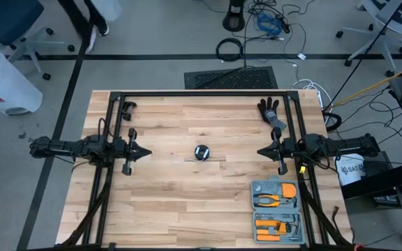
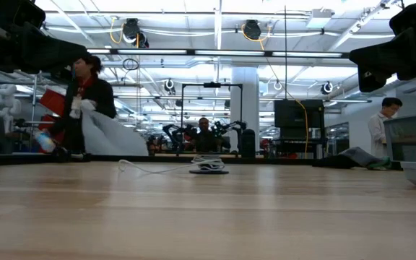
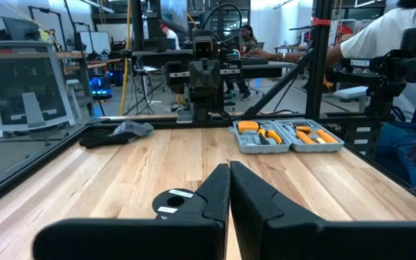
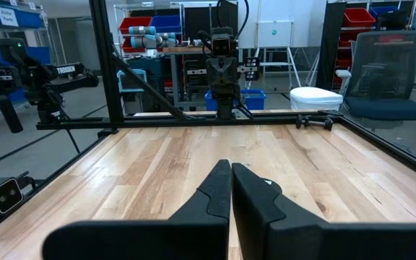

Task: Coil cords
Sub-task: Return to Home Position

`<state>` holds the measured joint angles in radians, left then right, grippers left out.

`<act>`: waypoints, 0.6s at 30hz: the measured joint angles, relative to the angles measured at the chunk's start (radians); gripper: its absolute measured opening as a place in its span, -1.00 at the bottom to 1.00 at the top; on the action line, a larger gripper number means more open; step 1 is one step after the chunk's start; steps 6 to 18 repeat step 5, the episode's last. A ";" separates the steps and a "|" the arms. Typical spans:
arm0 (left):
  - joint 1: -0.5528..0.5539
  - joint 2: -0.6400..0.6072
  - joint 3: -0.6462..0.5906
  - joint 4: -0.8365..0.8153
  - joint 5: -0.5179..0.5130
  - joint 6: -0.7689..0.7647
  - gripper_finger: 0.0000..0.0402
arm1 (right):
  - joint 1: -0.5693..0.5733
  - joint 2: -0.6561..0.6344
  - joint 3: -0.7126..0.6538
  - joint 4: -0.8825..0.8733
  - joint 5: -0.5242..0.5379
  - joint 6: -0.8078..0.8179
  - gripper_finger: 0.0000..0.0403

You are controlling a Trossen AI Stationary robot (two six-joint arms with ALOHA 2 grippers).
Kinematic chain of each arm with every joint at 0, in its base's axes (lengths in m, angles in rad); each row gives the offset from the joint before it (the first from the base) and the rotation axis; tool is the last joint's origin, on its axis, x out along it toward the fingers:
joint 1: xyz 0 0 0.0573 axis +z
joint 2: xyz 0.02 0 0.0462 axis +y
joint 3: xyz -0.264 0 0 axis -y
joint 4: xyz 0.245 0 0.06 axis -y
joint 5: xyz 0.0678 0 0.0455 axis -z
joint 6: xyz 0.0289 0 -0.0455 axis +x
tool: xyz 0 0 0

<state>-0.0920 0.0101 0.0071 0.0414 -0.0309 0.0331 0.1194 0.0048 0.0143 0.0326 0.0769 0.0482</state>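
Pale wood-grain tabletop (image 1: 187, 202), round black reel (image 1: 202, 152), thin white cord (image 2: 208, 165), left end effector (image 1: 147, 151) and right end effector (image 1: 260, 151) closed, empty.

The reel (image 1: 202, 152) lies on the middle of the worktop (image 1: 187, 209). Its cord (image 2: 150, 170) trails off the reel along the worktop, toward the left arm's side. The left pincer (image 1: 147, 151) is left of the reel and the right pincer (image 1: 259, 151) right of it. Both are level with the reel, well apart from it, tips toward it. A tool tray (image 1: 277, 209) sits right of the reel and nearer the front edge, by the front right corner. A glove (image 1: 271, 111) lies right of the reel and behind it, near the far right corner. On the floor behind the reel, past the worktop's far edge, lies a mat (image 1: 230, 78), with a cable ring (image 1: 229, 49) farther back.
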 joint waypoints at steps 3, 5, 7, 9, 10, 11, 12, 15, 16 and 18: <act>0.000 0.000 0.000 0.000 0.000 0.000 -0.91 | 0.000 0.000 0.000 0.000 0.000 0.000 -1.00; 0.000 0.000 0.000 0.000 0.000 0.000 -0.91 | 0.000 0.000 0.000 0.000 0.000 0.000 -1.00; 0.000 0.000 0.000 0.000 0.000 0.000 -0.91 | 0.000 0.000 0.000 0.000 0.000 0.000 -1.00; 0.000 0.000 0.000 0.000 0.000 0.000 -0.91 | 0.000 0.000 0.000 0.000 0.000 0.000 -1.00; 0.000 0.000 0.000 0.000 0.000 0.000 -0.91 | 0.000 0.000 0.000 0.000 0.000 0.000 -1.00; 0.000 0.000 0.000 0.000 0.000 0.000 -0.91 | 0.000 0.000 0.000 0.000 0.000 0.000 -1.00; 0.000 0.000 0.000 0.000 0.000 0.000 -0.91 | 0.000 0.000 0.000 0.000 0.000 0.000 -1.00; 0.000 0.000 0.000 0.000 0.000 0.000 -0.91 | 0.000 0.000 0.000 0.000 0.000 0.000 -1.00; 0.000 0.000 0.000 0.000 0.000 0.000 -0.91 | 0.000 0.000 0.000 0.000 0.000 0.000 -1.00; 0.000 0.000 0.000 0.000 0.000 0.000 -0.91 | 0.000 0.000 0.000 0.000 0.000 0.000 -1.00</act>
